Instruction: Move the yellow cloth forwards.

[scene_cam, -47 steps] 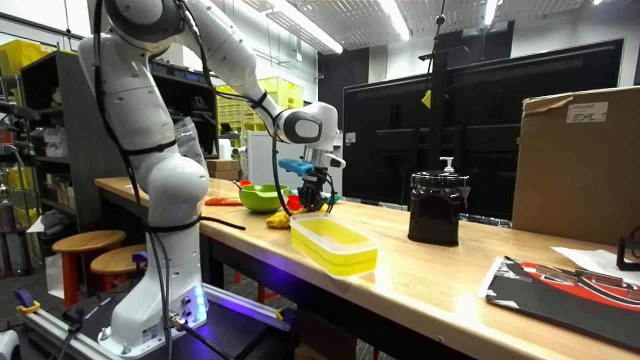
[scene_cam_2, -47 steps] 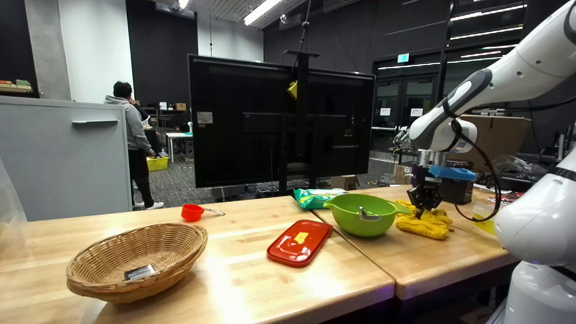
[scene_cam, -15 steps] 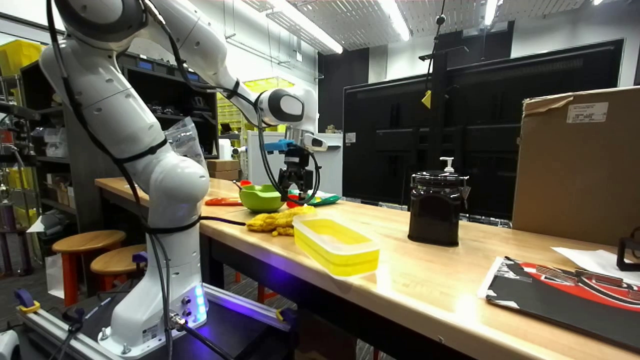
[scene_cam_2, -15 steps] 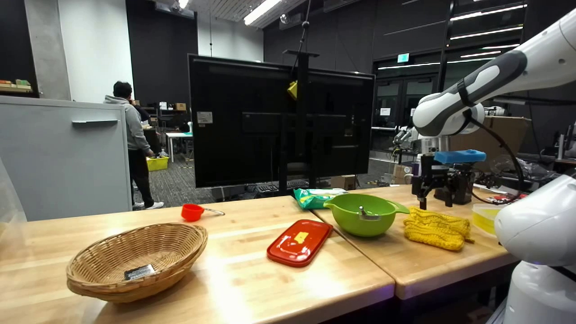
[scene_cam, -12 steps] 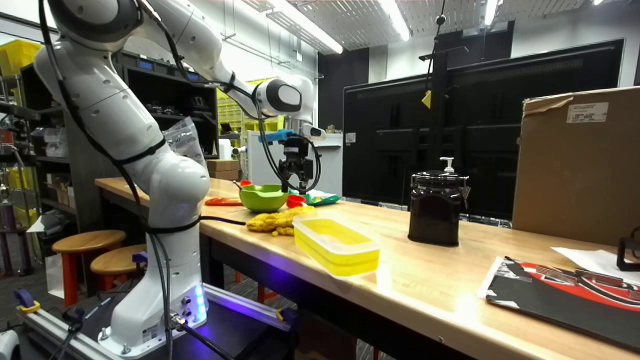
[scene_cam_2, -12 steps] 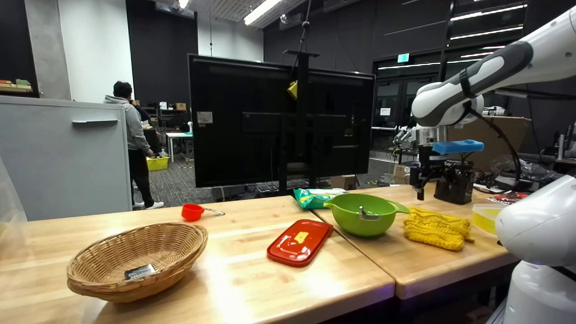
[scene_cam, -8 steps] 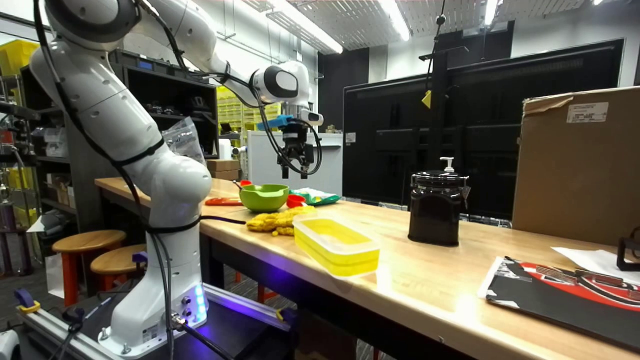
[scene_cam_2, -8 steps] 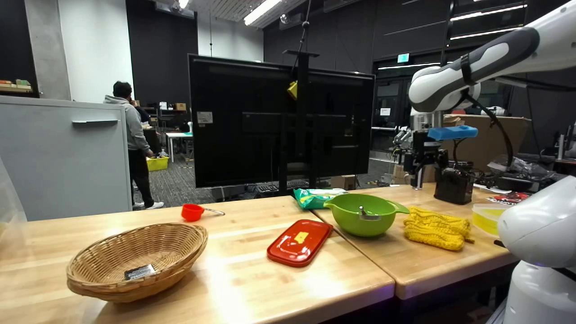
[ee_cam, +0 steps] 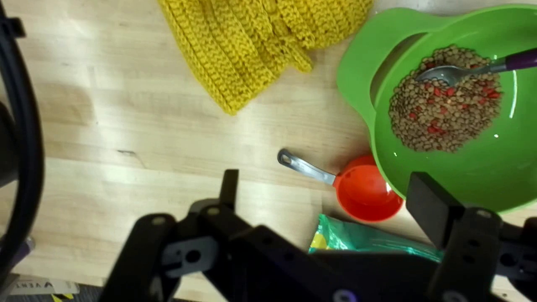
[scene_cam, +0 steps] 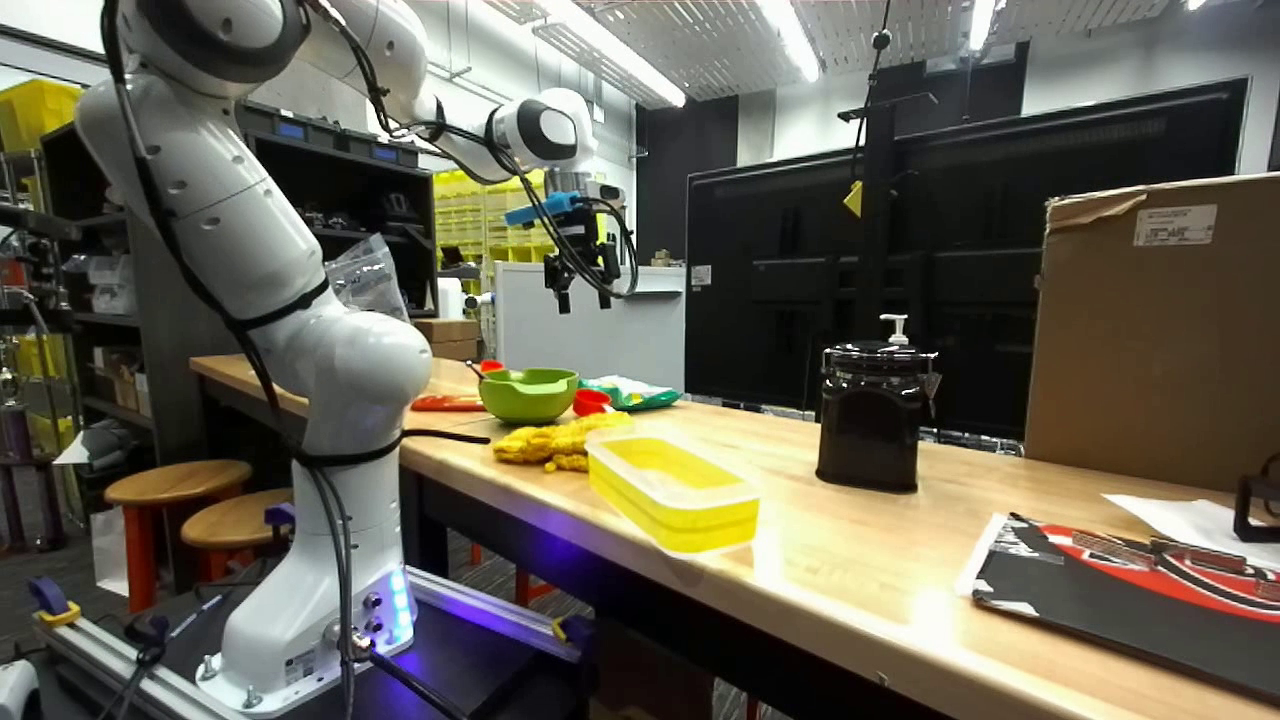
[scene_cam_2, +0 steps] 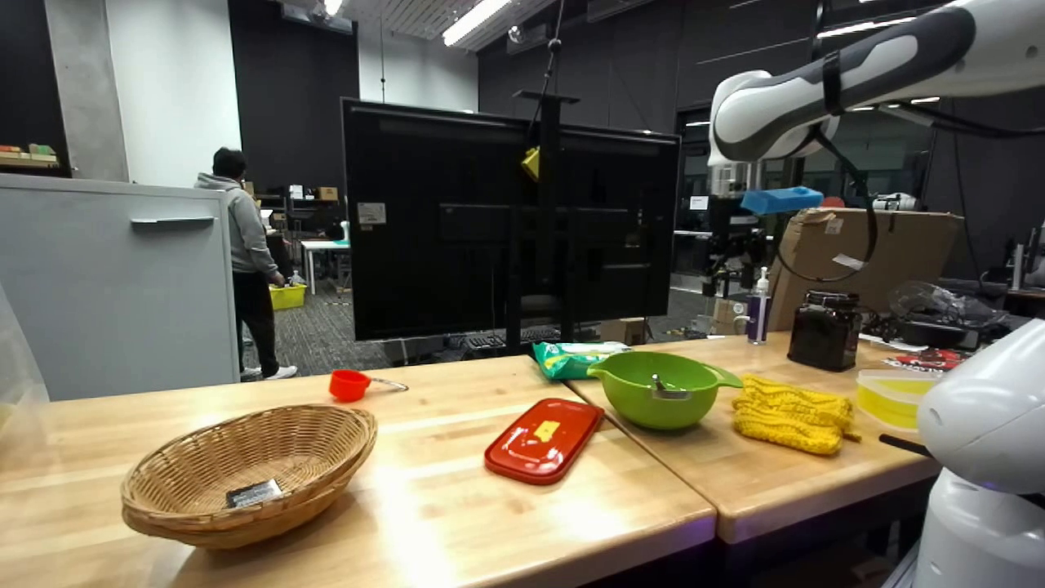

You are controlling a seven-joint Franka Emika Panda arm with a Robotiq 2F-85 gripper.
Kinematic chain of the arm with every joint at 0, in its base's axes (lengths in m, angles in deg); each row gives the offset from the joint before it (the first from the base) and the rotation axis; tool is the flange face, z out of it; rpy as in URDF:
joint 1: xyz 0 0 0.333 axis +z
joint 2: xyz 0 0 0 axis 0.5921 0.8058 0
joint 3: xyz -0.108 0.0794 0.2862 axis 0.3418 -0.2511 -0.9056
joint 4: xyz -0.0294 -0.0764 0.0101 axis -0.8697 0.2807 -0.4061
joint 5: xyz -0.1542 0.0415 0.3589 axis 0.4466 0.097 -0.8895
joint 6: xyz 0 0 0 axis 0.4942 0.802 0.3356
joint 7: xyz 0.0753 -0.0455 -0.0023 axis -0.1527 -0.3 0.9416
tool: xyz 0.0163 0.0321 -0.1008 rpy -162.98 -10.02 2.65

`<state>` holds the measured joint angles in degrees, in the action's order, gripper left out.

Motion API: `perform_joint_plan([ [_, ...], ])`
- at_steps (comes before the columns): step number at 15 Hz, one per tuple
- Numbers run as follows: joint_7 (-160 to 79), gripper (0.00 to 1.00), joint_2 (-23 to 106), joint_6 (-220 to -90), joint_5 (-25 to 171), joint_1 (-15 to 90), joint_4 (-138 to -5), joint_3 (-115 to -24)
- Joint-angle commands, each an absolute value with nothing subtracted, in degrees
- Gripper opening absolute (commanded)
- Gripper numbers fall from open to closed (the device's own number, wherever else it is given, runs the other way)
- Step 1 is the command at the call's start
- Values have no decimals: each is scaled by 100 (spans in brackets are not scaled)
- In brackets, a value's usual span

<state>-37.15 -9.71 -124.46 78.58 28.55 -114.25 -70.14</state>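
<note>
The yellow cloth [scene_cam_2: 793, 415], knitted and mustard-yellow, lies folded and rumpled on the wooden table in both exterior views. It rests between the green bowl [scene_cam_2: 665, 390] and a clear container with yellow contents [scene_cam: 672, 490]. At the top of the wrist view, part of the cloth [ee_cam: 260, 46] shows, cut off by the frame edge. My gripper [scene_cam: 584, 300] hangs high above the table, apart from the cloth and beyond it as seen from the robot base. Its fingers [ee_cam: 434, 209] stand wide apart in the wrist view, with nothing held between them.
Beneath the gripper lie a red measuring cup [ee_cam: 368, 191] and a green packet [ee_cam: 369, 239], close by the bowl, which holds lentils and a spoon. A black jar [scene_cam: 868, 420], a red lid [scene_cam_2: 545, 441] and a wicker basket [scene_cam_2: 249, 474] also stand on the table.
About three seconds ago my fingers were down at the cloth. Since then the cloth has shifted towards the robot base and lies free, while my gripper has risen well above the table.
</note>
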Motion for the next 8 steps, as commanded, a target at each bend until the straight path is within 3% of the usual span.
perform_joint_plan([
  [1, -3908, 100, -603, -12292, 7688, 3085, -10856, -7173],
  [8, -4389, 100, -3, -12013, 7291, 3443, -10092, -7590],
])
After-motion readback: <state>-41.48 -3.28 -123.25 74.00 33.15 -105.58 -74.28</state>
